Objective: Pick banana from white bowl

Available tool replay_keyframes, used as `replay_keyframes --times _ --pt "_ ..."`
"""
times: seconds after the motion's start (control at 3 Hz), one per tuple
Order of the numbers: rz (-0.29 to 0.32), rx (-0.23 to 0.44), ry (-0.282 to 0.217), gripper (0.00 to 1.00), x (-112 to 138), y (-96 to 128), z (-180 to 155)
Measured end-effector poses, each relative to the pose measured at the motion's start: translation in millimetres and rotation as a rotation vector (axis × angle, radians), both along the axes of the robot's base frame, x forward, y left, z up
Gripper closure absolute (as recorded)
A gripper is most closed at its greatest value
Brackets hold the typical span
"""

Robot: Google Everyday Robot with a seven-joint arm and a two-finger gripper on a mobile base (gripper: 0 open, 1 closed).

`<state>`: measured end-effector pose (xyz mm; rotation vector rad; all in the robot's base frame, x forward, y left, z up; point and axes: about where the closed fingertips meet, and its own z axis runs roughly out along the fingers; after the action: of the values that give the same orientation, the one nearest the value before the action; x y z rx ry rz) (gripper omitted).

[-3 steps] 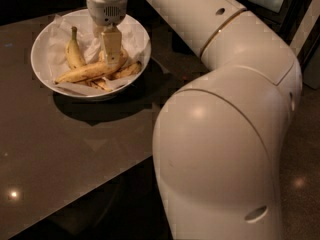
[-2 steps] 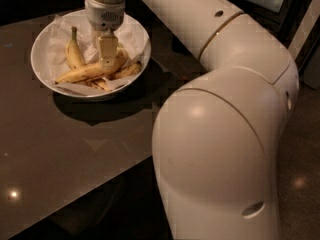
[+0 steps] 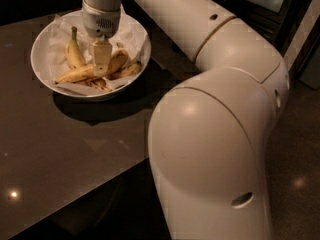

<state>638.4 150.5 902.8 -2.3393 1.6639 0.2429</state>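
The white bowl (image 3: 42, 44), lined with crumpled white paper, stands at the back left of the dark table. The banana (image 3: 75, 75), long, yellow and brown-speckled, lies across the front of the bowl, running from lower left to upper right. My gripper (image 3: 101, 60) reaches straight down from above into the bowl and is at the banana's middle, covering part of it. My arm's large cream body fills the right and the foreground.
A shorter plump banana (image 3: 73, 51) lies upright in the bowl to the left of the gripper. Small stubby bananas (image 3: 128, 69) lie to its right. The dark table (image 3: 60, 149) ends in a diagonal front edge, with floor (image 3: 300, 149) to the right.
My gripper has moved a little to the left and down inside the bowl, onto the middle of the long banana. The bananas have not visibly moved.
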Motion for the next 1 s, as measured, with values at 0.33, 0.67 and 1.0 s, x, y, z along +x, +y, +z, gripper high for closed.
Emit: replay_keyframes --times 0.33,0.67,1.0 --pt "-0.010 0.020 0.040 0.39 -4.8 7.4 -8.2" --pt "-0.016 0.036 0.074 0.36 -8.8 12.2 -15.8" --pt "-0.017 0.035 0.078 0.54 -9.9 14.0 -19.2"
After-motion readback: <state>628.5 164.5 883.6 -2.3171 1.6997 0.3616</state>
